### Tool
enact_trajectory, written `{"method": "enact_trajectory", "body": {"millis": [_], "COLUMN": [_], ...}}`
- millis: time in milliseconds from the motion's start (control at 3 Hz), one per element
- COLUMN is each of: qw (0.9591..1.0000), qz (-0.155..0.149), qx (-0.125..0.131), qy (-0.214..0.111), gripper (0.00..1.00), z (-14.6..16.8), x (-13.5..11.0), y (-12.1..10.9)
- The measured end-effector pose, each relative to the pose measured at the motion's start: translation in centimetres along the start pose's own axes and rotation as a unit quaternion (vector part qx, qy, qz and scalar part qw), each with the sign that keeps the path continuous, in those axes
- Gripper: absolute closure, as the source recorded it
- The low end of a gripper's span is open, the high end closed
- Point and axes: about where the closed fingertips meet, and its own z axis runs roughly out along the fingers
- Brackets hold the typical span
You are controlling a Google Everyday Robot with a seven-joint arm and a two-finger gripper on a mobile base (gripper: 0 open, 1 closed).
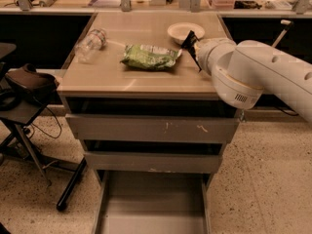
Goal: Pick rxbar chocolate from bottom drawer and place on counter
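Where the white arm (263, 77) reaches in from the right, the end effector (194, 52) sits over the right-hand part of the desk (122, 82), just beside a pale bowl (185, 31) and near the right end of a green bag (148, 56). End effector state: cannot tell, since the big round arm joint covers most of it and only a dark tip shows. Chocolate bar: cannot tell whether it is in sight; a flat black piece (189, 39) stands tilted at that tip, above the desk between bowl and arm. Cannot tell whether that piece is something gripped, something touching the desk, or just part of the end effector. Green bag lies flat mid-desk, crumpled, long side running left to right. Clear plastic bottle (90, 44) lies on its side near the desk's left edge, well apart from the arm. Bottom drawer (151, 206) is pulled out toward the camera, plain grey floor showing. Above it, the upper drawer (151, 129) and middle drawer (151, 162) each stand slightly out, fronts scuffed. Left of the cabinet is a dark-framed stand (29, 111) with a brown lump (27, 79) on top. Speckled floor (263, 189) all around.
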Motion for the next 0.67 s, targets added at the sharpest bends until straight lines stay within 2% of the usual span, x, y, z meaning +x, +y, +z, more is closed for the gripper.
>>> {"method": "enact_trajectory", "body": {"millis": [333,667], "qw": [1.0,1.0], "qz": [0.0,0.0], "qx": [0.0,0.0], "qy": [0.0,0.0], "gripper": [0.11,0.0], "z": [0.0,0.0], "x": [0.0,0.0], "y": [0.0,0.0]}}
